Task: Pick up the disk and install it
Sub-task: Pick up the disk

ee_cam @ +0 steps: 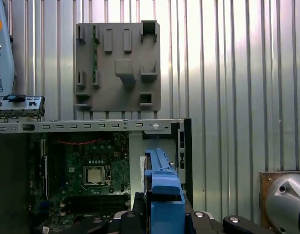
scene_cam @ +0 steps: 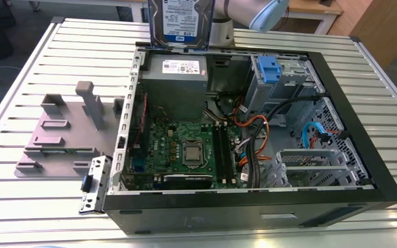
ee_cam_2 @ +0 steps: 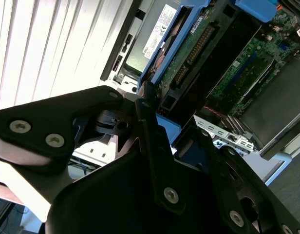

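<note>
An open computer case [scene_cam: 254, 212] lies on a slatted metal table [scene_cam: 40, 206] below the gripper [ee_cam: 162, 214], motherboard [scene_cam: 184, 150] and power supply [scene_cam: 174, 77] exposed; a grey fixture tray [scene_cam: 54, 144] sits farther off, beside it.

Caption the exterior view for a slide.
Robot arm holds the disk upright over the open computer case, beside a grey fixture plate.

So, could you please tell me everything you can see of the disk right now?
The disk is a flat silver-grey metal drive with a white-and-blue label, framed by blue plastic rails. It hangs upright above the far edge of the open computer case, label facing the exterior view. The second wrist view shows its green circuit board underside. The gripper is shut on it.
</note>
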Controlling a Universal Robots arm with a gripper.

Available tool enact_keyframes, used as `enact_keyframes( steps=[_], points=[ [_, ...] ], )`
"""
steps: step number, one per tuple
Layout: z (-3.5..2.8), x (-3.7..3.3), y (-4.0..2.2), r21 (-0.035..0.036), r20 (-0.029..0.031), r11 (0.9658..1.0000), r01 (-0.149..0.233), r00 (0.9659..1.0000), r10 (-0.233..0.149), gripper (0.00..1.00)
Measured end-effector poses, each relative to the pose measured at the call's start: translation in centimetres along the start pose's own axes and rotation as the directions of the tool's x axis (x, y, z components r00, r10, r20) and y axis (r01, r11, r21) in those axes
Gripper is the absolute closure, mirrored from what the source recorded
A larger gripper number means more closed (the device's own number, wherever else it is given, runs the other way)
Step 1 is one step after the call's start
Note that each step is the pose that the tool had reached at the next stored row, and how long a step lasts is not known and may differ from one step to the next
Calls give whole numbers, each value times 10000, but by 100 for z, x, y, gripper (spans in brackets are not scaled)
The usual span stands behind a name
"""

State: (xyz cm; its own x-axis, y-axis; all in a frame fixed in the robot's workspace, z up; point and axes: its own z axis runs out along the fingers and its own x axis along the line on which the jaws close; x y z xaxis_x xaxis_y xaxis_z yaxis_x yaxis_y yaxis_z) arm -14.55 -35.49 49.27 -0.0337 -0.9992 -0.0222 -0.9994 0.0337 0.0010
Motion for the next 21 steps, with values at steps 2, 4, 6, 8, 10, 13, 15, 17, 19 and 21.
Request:
enact_keyframes(
  steps=[2,4,6,8,10,13,15,17,19,21],
  points=[
    [0,0,-6,0,0,10000,-1,10000,1,64],
    [1,0,-13,0,0,10000,0,10000,0,64],
    [1,-1,-19,0,0,10000,0,10000,0,64],
    [1,-1,-25,0,0,10000,0,10000,0,64],
    [1,-1,-32,-1,-1,10000,0,10000,0,64],
    [2,-1,-41,0,0,10000,0,10000,0,64],
    [2,-2,-48,0,0,10000,0,10000,0,64],
    [2,-2,-54,0,0,10000,-1,10000,1,64],
    [2,-2,-61,0,0,10000,0,10000,0,64],
    [2,-2,-67,0,0,10000,0,10000,0,64]
  ],
)
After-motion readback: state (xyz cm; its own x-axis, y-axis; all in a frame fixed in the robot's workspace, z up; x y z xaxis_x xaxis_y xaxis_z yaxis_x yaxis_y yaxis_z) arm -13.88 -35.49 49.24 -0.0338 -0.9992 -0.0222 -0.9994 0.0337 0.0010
